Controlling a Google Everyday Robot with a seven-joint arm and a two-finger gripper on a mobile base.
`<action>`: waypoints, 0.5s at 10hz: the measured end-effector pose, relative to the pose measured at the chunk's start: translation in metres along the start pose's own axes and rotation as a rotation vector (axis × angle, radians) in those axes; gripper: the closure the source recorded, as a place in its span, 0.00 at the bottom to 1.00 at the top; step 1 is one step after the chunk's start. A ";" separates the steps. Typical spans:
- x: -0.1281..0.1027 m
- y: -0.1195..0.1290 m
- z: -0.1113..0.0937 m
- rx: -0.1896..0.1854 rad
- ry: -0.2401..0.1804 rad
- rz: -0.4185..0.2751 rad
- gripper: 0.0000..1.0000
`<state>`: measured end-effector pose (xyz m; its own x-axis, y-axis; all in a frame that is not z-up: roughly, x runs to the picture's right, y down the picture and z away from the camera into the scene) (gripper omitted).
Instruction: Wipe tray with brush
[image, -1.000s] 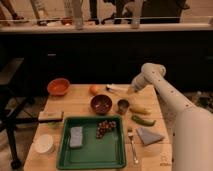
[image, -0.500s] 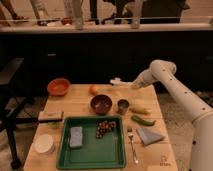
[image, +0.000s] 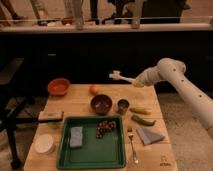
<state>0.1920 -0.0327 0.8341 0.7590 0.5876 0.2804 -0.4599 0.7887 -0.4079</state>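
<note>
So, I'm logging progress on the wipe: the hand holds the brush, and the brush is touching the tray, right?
Not quite. The hand does hold the brush, but the brush is not touching the tray. The camera view shows it raised in the air over the far side of the table, well clear of the tray.

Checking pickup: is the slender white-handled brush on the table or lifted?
Lifted: the slender white-handled brush sticks out of the shut gripper, in the air at the wooden table's far edge, not touching the green plastic tray.
</note>
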 end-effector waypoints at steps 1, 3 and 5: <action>-0.003 0.009 -0.011 -0.005 -0.011 -0.033 1.00; -0.008 0.027 -0.028 -0.025 -0.022 -0.094 1.00; -0.012 0.051 -0.042 -0.053 -0.023 -0.155 1.00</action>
<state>0.1793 -0.0073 0.7734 0.8078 0.4640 0.3634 -0.3126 0.8600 -0.4033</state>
